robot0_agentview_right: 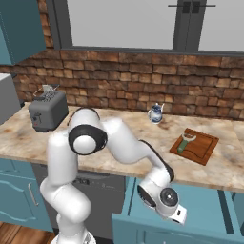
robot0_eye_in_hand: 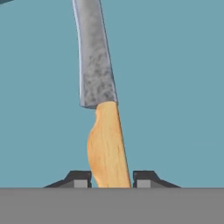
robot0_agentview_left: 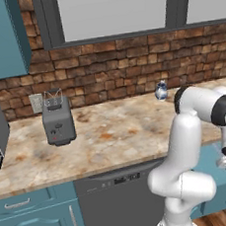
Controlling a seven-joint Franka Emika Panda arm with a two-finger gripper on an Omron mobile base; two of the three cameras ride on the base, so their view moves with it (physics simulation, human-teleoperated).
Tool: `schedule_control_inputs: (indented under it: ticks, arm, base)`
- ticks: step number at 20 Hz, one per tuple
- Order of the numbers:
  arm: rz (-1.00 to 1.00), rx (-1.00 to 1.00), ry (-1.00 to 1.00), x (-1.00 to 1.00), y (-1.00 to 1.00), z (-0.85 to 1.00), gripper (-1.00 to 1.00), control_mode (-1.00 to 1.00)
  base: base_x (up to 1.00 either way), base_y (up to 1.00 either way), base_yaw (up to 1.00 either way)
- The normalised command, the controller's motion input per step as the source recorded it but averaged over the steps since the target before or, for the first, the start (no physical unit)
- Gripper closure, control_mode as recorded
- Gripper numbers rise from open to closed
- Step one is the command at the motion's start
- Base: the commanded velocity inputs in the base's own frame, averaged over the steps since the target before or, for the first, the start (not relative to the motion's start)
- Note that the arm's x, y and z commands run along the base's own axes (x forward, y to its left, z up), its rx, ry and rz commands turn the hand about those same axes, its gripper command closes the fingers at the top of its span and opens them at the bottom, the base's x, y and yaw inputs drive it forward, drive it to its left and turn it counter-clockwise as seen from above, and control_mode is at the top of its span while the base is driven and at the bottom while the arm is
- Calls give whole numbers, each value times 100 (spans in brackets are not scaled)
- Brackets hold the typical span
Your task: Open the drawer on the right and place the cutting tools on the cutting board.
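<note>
Down in the open drawer (robot0_eye_in_hand: 175,87) the pincer (robot0_eye_in_hand: 112,179) is seen from the hand view, with its two dark tips set on either side of the knife (robot0_eye_in_hand: 99,105). The tan handle is straddled near its butt end. The left tip is seen touching or just beside the handle, and the right tip just beside it. Whether the handle is actually pinched cannot be told. The silver blade is pointed straight away from the pincer, along the flat teal drawer floor. Teal floor is seen left and right of the tips.

From the right base view, things are listed left to right relative to the pincer. A grey toaster (robot0_agentview_right: 46,110) is placed far to its left and higher, on the marbled counter (robot0_agentview_right: 119,138). A dark dishwasher front (robot0_agentview_right: 95,190) is seen to its left, under the counter edge. A small blue-white kettle (robot0_agentview_right: 155,113) is set above it, near the brick wall. The drawer is pulled out around the hand, below the counter lip. The cutting board (robot0_agentview_right: 202,148) is found above and to the right of the pincer, on the counter. The green-handled peeler (robot0_agentview_right: 185,142) is laid on the board's left part.
</note>
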Motion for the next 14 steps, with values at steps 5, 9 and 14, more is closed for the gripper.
schedule_control_inputs:
  ticks: [5, 9, 14]
  arm:
    - [3, 0, 4, -3, 0, 66, 100, -100]
    - [1, 0, 9, -25, -12, 49, 100, -100]
    - [0, 0, 15, -17, -13, 26, 100, -100]
  base:
    - [0, 0, 0]
    - [0, 0, 0]
    - [0, 0, 0]
